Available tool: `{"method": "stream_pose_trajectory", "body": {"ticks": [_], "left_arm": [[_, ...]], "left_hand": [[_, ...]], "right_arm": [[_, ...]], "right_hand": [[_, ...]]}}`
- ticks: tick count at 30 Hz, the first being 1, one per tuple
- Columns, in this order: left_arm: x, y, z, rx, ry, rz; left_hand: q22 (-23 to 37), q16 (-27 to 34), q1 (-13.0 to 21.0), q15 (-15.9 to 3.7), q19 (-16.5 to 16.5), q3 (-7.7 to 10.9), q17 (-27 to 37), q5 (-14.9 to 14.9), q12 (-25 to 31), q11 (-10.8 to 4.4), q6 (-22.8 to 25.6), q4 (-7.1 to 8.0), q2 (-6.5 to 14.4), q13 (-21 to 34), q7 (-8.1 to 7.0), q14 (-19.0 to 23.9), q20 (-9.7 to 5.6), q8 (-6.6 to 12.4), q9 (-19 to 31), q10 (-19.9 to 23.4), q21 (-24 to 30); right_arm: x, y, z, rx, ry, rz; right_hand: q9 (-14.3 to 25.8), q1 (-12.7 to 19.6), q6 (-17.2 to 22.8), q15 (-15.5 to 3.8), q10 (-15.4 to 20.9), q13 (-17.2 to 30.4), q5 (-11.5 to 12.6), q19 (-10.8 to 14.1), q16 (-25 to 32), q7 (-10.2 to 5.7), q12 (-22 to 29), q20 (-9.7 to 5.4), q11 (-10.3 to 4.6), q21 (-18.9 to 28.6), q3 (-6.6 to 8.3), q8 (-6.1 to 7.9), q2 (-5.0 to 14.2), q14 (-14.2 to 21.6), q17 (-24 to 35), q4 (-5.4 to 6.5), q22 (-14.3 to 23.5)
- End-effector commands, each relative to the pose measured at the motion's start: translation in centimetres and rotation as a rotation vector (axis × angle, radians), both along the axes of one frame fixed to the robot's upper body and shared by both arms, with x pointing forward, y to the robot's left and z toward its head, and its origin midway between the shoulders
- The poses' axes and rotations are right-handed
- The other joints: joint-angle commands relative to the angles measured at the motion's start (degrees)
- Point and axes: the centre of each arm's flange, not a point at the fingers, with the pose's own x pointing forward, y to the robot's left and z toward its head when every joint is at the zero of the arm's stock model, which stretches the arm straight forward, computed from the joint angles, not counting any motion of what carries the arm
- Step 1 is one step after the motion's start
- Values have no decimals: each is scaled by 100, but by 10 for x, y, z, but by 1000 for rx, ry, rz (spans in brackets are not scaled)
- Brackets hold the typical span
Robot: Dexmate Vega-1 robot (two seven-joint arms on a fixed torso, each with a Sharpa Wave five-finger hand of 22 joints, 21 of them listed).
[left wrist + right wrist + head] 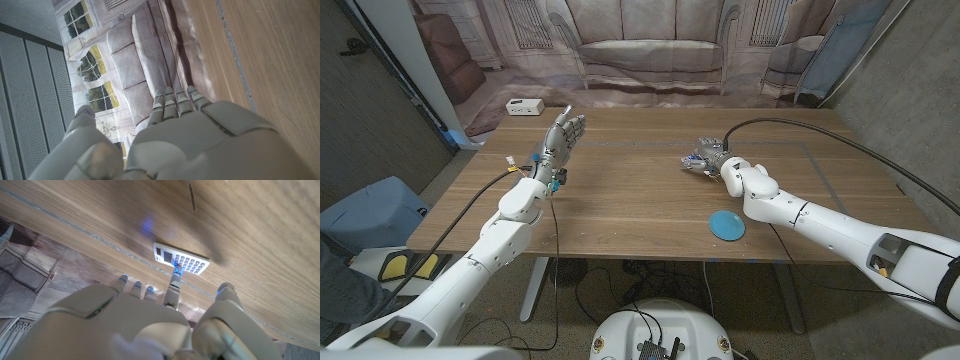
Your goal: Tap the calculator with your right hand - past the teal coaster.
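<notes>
From the head view my right robot hand [710,156] covers most of the calculator [180,260]; only its near edge peeks out. My wrist view shows one extended fingertip [176,270] touching its keypad, the others curled back. The teal coaster [726,224] lies nearer me on the surface [620,190]. My left robot hand [561,137] hovers spread, holding nothing.

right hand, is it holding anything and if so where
Nothing is held. The right hand is over the calculator with one finger reaching down onto its keypad, a tap rather than a grip. The left hand is raised, fingers apart, empty.
</notes>
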Motion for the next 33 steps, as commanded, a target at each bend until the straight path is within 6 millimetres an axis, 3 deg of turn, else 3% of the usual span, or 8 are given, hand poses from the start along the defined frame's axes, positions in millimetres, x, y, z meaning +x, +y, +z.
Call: {"method": "stream_pose_trajectory", "body": {"ticks": [1, 33], "left_arm": [[0, -1, -1, 0, -1, -5], [-1, -2, 2, 12, -5, -14]], "left_hand": [[27, -4, -4, 2, 36, 9, 12, -3, 12, 13, 66, -26, 65, 7, 11, 70, 17, 1, 14, 48, -4], [30, -1, -15, 4, 46, -5, 14, -7, 5, -3, 81, -45, 77, 7, 10, 114, 32, -4, 15, 51, -60]], "right_arm": [[0, 0, -2, 13, 26, -3], [-12, -2, 18, 43, -49, 3]], "right_hand": [[12, -56, 95, -16, -66, 6, -12, -872, 56, 63, 51, -39, -33, 45, 10, 16, -10, -1101, 11, 30, 12], [15, -128, -208, 13, -111, 7, 1, -870, 47, -9, -2, -7, 68, 26, -13, -150, -51, -1084, 9, 41, 10]]}}
